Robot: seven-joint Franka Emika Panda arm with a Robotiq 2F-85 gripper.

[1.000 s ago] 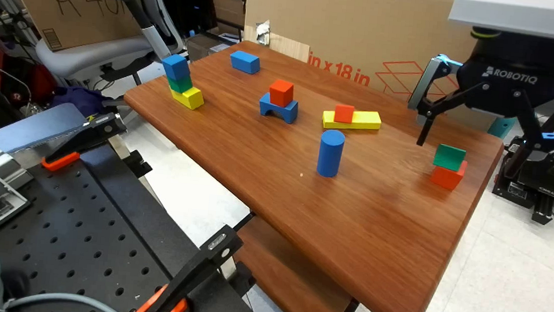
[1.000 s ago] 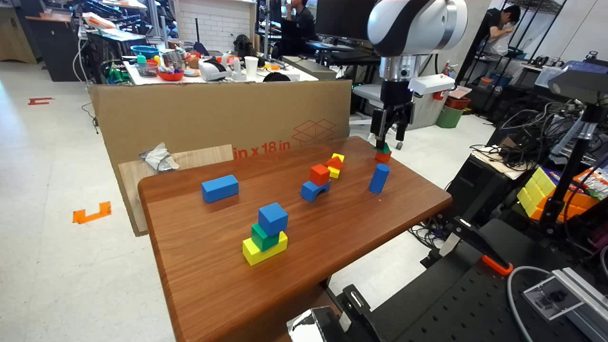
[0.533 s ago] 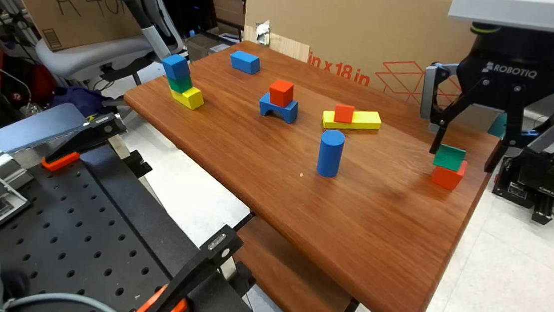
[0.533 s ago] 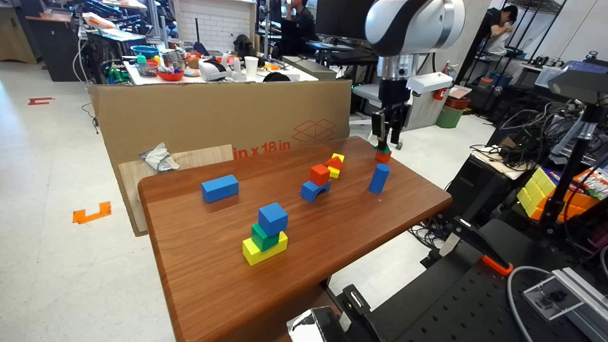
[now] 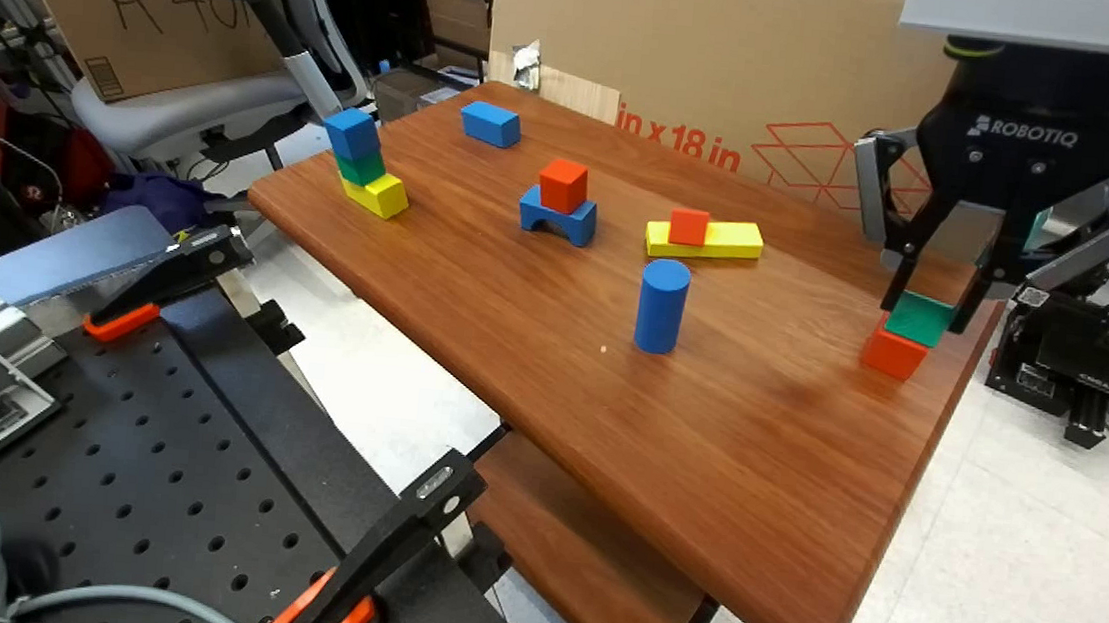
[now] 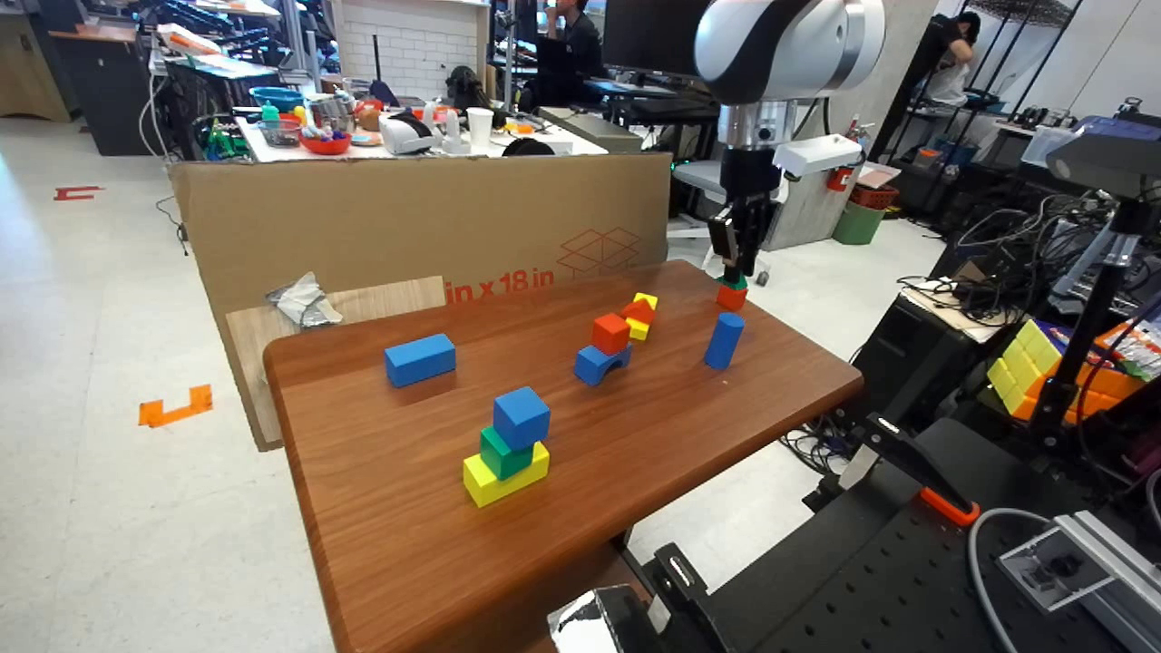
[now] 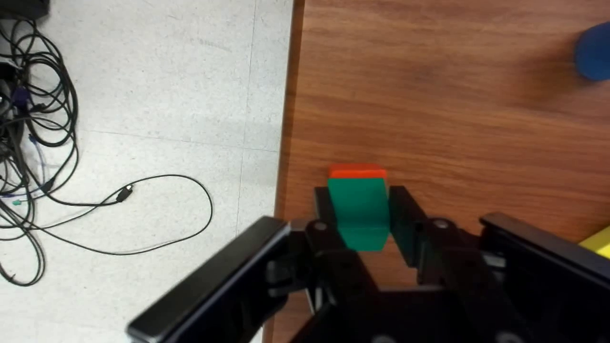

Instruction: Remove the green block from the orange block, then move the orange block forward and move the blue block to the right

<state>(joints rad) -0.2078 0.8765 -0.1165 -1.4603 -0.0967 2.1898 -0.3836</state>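
The green block is over the orange block, near the table's end. My gripper has its fingers pressed against two opposite sides of the green block. In the wrist view the green block fills the space between the fingertips, and a strip of the orange block shows beyond it. Whether the green block still bears on the orange one, I cannot tell. Both exterior views show the blue block, an upright column standing apart from the gripper; part of this blue block enters the wrist view.
A yellow bar with a red block lies beyond the blue column. Further along are a blue arch bearing a red cube, a blue brick, and a stack on a yellow block. The table edge runs close beside the gripper.
The gripper has come down and its fingers have closed on the green block. The green block has shifted slightly on the orange block, toward the table's end. The other blocks have not moved.
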